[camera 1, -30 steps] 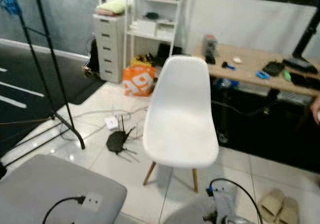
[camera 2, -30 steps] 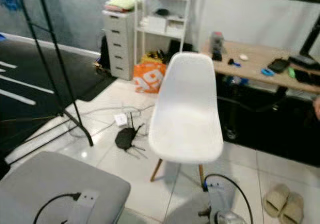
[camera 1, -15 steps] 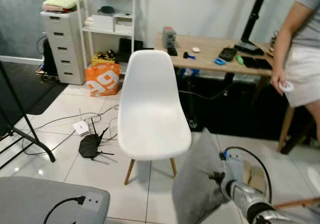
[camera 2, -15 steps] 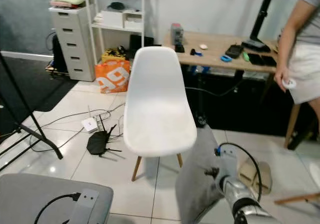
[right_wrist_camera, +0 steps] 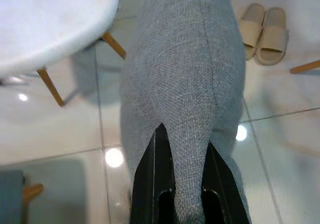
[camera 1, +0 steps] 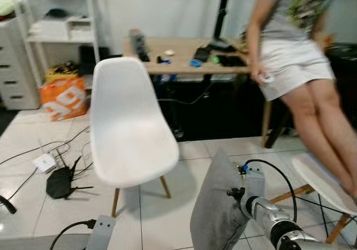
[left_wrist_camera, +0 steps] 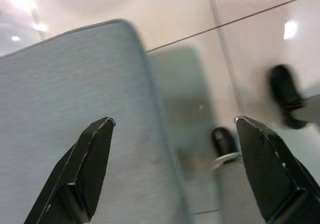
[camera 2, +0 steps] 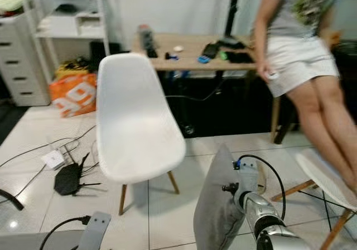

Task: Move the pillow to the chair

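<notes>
White floor tiles stretch under the chair (camera 1: 131, 130). My right gripper (right_wrist_camera: 181, 184) pinches the gray pillow (camera 2: 217, 205) upright beside its seat, ready to lift across. My left gripper (left_wrist_camera: 175, 159) hangs spread, empty.

A person (camera 1: 290, 54) in a grey shirt and white shorts stands at far right, against a wooden desk (camera 1: 167, 60) bearing small items. An orange bag (camera 1: 62, 96) sits far left beside white shelving (camera 1: 56, 29). A black router (camera 1: 58, 182) and cables lie on the left floor. Beige slippers (right_wrist_camera: 264, 31) lie on the tiles.
</notes>
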